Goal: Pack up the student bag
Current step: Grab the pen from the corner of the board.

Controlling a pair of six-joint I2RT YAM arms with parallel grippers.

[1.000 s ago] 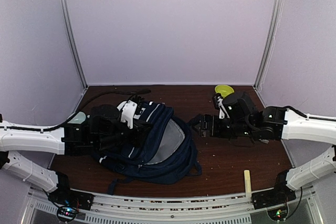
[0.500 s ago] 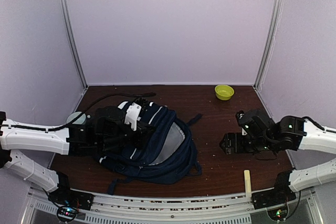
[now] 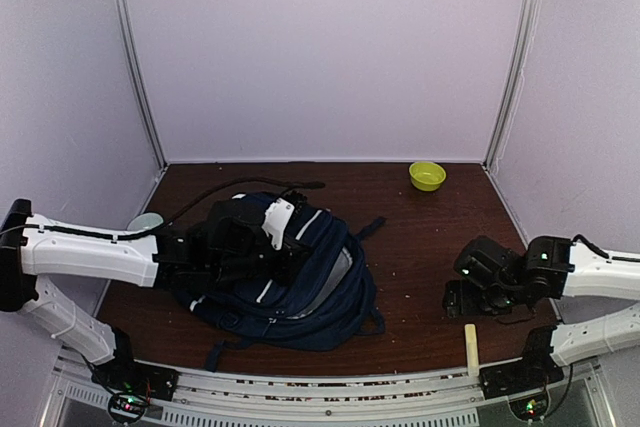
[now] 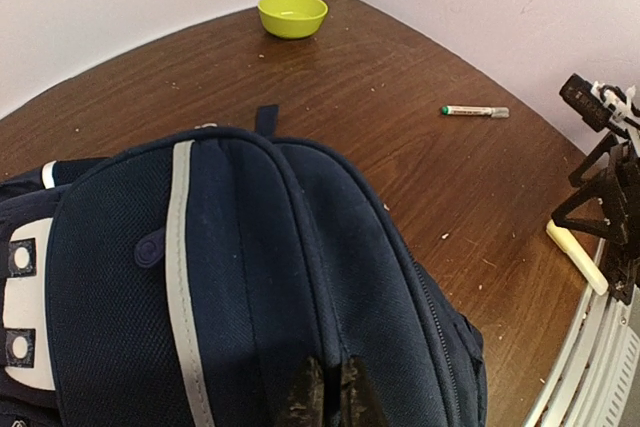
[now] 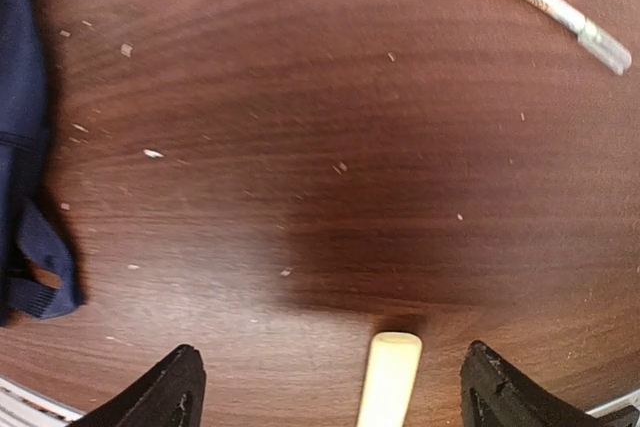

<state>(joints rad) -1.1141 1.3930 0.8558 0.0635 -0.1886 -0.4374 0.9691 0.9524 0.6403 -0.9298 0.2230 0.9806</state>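
Here, student bag (image 4: 250, 277), nipped by left pincer (image 4: 327, 379)

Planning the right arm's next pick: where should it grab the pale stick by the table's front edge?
Grip the pale stick across its narrow width near its end, from above: it lies flat on the table, and the right gripper's open jaws stand either side.

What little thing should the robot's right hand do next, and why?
Probably dip straight down and pinch the cream stick. The right hand hangs open over the table, with the stick's end lined up in the gap between its fingers, while the left hand pinches the student bag.
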